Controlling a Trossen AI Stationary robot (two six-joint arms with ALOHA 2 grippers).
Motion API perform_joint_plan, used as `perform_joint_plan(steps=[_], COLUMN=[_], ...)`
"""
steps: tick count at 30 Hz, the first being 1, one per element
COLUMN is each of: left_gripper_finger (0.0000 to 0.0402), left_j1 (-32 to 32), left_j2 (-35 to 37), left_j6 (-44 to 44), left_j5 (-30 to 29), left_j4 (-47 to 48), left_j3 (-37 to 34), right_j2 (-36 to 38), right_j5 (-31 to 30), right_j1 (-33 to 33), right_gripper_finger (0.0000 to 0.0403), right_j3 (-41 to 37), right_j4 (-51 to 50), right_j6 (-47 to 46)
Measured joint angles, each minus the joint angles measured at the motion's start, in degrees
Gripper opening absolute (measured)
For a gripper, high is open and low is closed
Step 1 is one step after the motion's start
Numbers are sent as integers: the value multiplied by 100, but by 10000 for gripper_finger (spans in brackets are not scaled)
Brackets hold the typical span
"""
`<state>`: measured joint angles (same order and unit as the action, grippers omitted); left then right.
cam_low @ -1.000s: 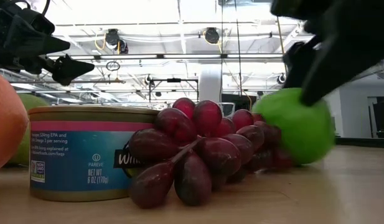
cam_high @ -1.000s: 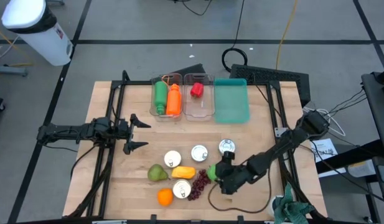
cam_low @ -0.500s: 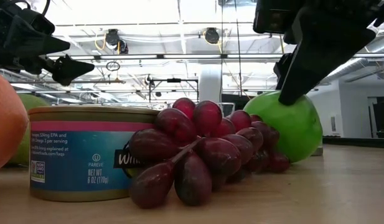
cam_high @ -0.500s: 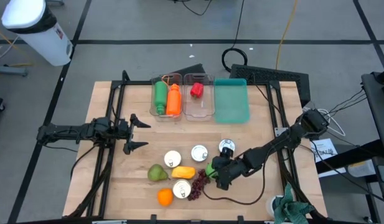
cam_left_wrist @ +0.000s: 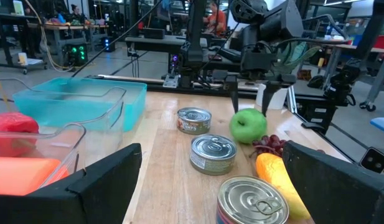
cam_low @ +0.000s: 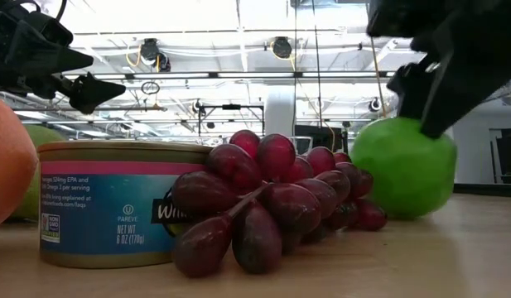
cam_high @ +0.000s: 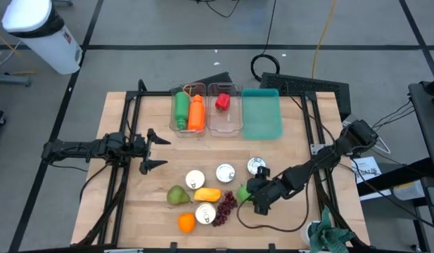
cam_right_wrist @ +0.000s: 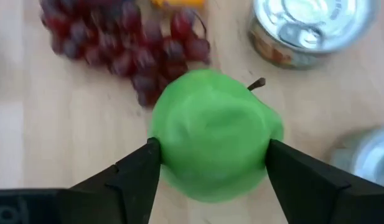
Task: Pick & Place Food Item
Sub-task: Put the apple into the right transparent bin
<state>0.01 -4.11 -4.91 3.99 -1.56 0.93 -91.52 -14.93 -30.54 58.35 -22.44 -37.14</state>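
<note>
A green apple (cam_high: 243,192) (cam_right_wrist: 213,143) rests on its underside on the wooden table, beside a bunch of red grapes (cam_high: 226,207) (cam_low: 272,203). My right gripper (cam_high: 247,197) (cam_left_wrist: 252,107) stands over the apple, partly closed, one finger on each side of it. My left gripper (cam_high: 155,148) hangs open above the table's left half, far from the apple, touching nothing. My right gripper comes down on the apple from above, slanting in from the table's right. Its fingertips (cam_right_wrist: 153,155) meet the apple's upper sides (cam_right_wrist: 170,140). I cannot tell whether they pinch it or only touch it. The apple (cam_low: 404,170) sits on the table.
Three cans (cam_high: 225,172) stand just beyond the apple, and another can (cam_high: 205,213) is by the grapes. An orange (cam_high: 186,223), a pear (cam_high: 177,195) and a yellow item (cam_high: 207,194) lie nearby. Two clear bins (cam_high: 202,126) and a teal bin (cam_high: 262,116) line the far edge.
My right gripper has shifted over the apple, first toward the grapes, then back toward the table's right edge, and has tipped more upright. The apple has been nudged a little toward the right along the table and remains on it.
</note>
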Motion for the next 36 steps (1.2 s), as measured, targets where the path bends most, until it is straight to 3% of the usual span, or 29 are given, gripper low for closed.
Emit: perform_joint_plan(steps=[6, 13, 18, 26, 32, 36], left_gripper_finger=[399, 399, 399, 399, 399, 399], left_j1=[0, 0, 0, 0, 0, 0], left_j2=[1, -1, 1, 0, -1, 0], left_j6=[0, 0, 1, 1, 0, 0], left_j5=[-2, 0, 0, 0, 0, -1], left_j4=[0, 0, -2, -1, 0, 0], left_j3=[0, 0, 0, 0, 0, 0], right_j2=[487, 512, 502, 544, 529, 515], right_j5=[-682, -832, -1403, -1221, -1054, -701], right_j1=[-197, -403, -453, -439, -457, -451], right_gripper_finger=[258, 257, 256, 257, 259, 281], right_j3=[15, -28, -634, -1819, -2096, -2109], right_j4=[78, 71, 997, 2592, 3403, 3525], right_j6=[209, 212, 536, 669, 620, 674])
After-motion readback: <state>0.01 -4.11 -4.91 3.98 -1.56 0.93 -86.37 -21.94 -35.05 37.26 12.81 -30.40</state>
